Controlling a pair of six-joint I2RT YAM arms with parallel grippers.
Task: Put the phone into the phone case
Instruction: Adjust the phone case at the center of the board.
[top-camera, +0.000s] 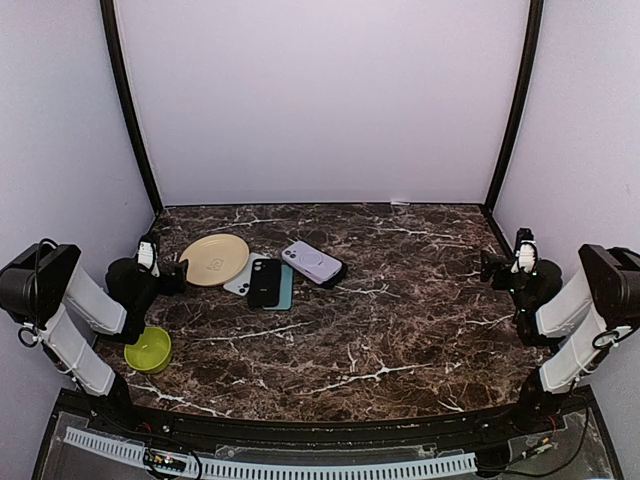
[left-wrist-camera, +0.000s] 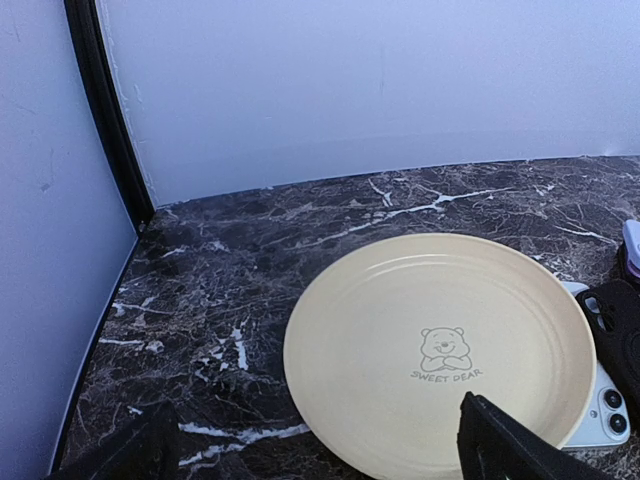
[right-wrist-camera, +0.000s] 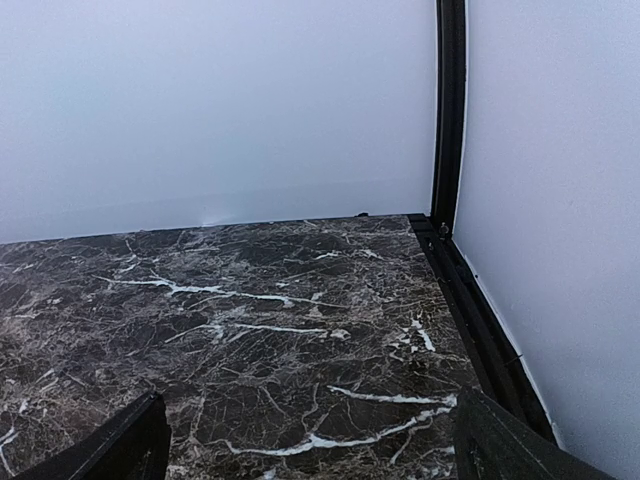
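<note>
Marble in dark brown with white veins covers the table (top-camera: 400, 330) that holds everything I have to work with. My left gripper (left-wrist-camera: 318, 405) hangs low over it, its fingers (left-wrist-camera: 505, 445) spread wide with nothing between them. Right ahead of it lies a pale yellow plate (left-wrist-camera: 440, 350) with a small bear printed on it.

At the plate's right rim, partly tucked under it, a white phone (left-wrist-camera: 605, 410) lies back up with its two lenses showing. Touching that phone, a little further right, is a black case (left-wrist-camera: 615, 330); it looks like a case as far as I can judge. It lies partly over a teal slab (top-camera: 286, 290) that I cannot identify.

Further right again, a lilac piece (top-camera: 312, 261) with two camera rings rests on a dark slab (top-camera: 338, 272). Whether it is a phone or a case I cannot tell. Behind the left gripper, beside my left arm, sits a lime-green bowl (top-camera: 148, 349).

My right gripper (right-wrist-camera: 312, 400) is well apart from all of this at the other side of the table. Its fingers are also released and wide, gripping nothing, and it faces marble and the white wall (right-wrist-camera: 200, 100).
</note>
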